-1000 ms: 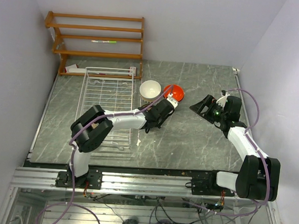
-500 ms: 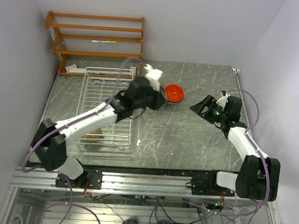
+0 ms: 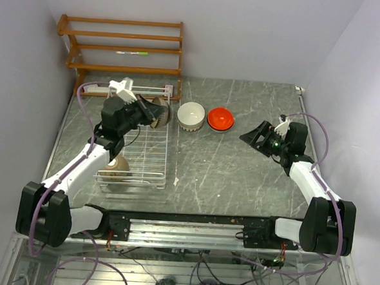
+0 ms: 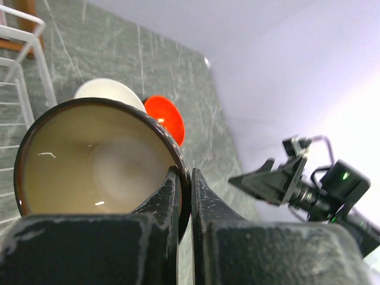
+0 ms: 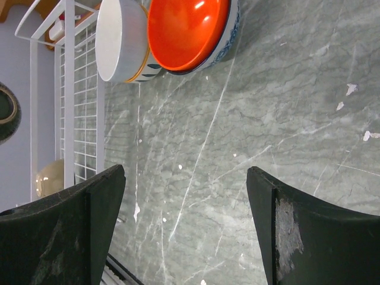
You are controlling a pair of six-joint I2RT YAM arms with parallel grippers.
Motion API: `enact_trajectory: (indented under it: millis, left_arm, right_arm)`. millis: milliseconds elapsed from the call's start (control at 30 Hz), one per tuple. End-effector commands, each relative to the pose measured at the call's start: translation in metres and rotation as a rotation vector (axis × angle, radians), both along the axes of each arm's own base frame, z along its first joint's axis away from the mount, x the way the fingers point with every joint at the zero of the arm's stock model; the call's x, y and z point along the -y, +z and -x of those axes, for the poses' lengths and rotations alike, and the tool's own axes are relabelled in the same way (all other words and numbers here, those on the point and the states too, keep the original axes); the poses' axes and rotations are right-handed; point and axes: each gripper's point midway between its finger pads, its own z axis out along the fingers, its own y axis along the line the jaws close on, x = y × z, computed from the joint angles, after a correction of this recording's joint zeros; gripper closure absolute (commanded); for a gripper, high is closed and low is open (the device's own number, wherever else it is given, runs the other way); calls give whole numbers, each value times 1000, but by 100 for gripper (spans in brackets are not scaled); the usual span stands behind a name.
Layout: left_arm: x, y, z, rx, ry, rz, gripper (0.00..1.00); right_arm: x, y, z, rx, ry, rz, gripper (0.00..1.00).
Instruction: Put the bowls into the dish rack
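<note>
Now the left gripper [image 3: 147, 111] has swung from frame centre, where it covered the cream bowl [image 3: 190, 115] half a second ago, to the upper left. It hangs over the far end of the dish rack [image 3: 166, 147]. Its fingers are pinched narrow on the rim of a dark-rimmed bowl [image 3: 158, 111] with a tan inside, tipped on its side. The cream bowl shows again, just beside the orange bowl [image 3: 220, 118], both on the table to the right of the rack. A tan bowl [image 3: 114, 169] lies in the rack's near end. The right gripper [image 3: 255, 137] has not moved and is spread wide above bare stone at right of centre.

The table [image 3: 239, 178] is grey-green veined stone, closed in by pale walls [image 3: 248, 30]. A wooden shelf [image 3: 125, 48] stands in the upper-left corner behind the rack. Open stone runs across the middle and lower centre, between the rack and the right arm.
</note>
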Motion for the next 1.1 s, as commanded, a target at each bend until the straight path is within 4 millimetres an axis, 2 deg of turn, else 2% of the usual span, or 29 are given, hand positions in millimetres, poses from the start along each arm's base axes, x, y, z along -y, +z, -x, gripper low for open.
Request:
enact_trajectory:
  millis: [0, 100, 300, 500, 733, 900, 1067]
  left_arm:
    - [-28, 52, -7, 122, 34, 292, 93]
    - [-47, 48, -18, 127, 62, 405, 93]
    - [-55, 34, -39, 90, 38, 550, 93]
    - [-54, 9, -70, -15, 68, 555, 93]
    - [-50, -26, -93, -112, 81, 548, 93]
    - [-51, -57, -103, -176, 108, 485, 93]
    - [-52, -77, -107, -199, 111, 477, 93]
  right_arm:
    - [-1, 1, -1, 14, 17, -7, 17]
    - [-1, 1, -2, 13, 20, -9, 17]
    - [-1, 1, -3, 10, 21, -7, 17]
    - [0, 0, -4, 5, 16, -2, 17]
    - [2, -4, -7, -1, 7, 9, 16]
    - [4, -9, -7, -10, 1, 12, 16]
    - [2, -13, -9, -18, 6, 1, 16]
